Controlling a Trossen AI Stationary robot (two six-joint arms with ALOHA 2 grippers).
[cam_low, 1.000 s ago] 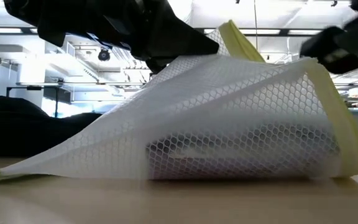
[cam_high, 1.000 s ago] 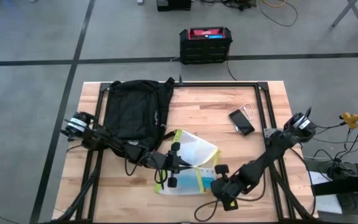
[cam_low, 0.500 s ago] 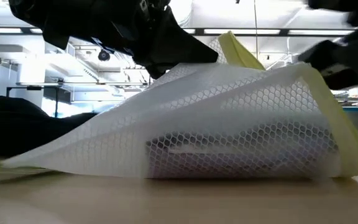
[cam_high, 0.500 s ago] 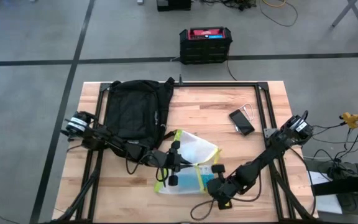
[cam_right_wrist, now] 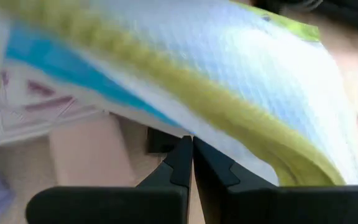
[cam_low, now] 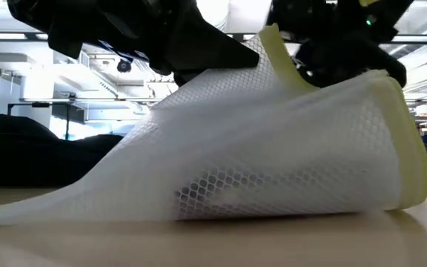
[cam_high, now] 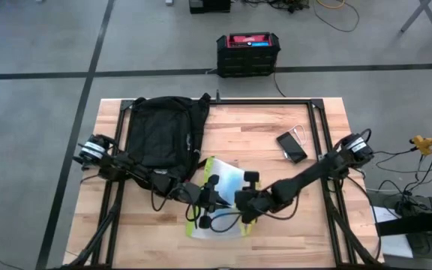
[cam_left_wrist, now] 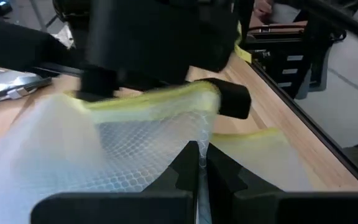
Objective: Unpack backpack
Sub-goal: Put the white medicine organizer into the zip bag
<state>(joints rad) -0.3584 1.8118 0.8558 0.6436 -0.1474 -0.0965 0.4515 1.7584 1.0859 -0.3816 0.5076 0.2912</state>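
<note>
Though busy at near centre, find the backpack (cam_high: pixel 160 135) far-left of both jaws, long axis running near to far, closer to the left arm. Note left gripper (cam_high: pixel 207 199) clamped on the mesh pouch (cam_low: pixel 273 148). Note right gripper (cam_high: pixel 247 201) just right, fingers together, hold unclear. See pouch's lift only from table height, backpack's outline only from above.

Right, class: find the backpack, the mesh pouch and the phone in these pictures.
backpack (cam_high: pixel 159 133): high view, middle of its black fabric panel.
mesh pouch (cam_low: pixel 273 174): low view, white netted side.
phone (cam_high: pixel 292 147): high view, centre of its dark face.
</note>
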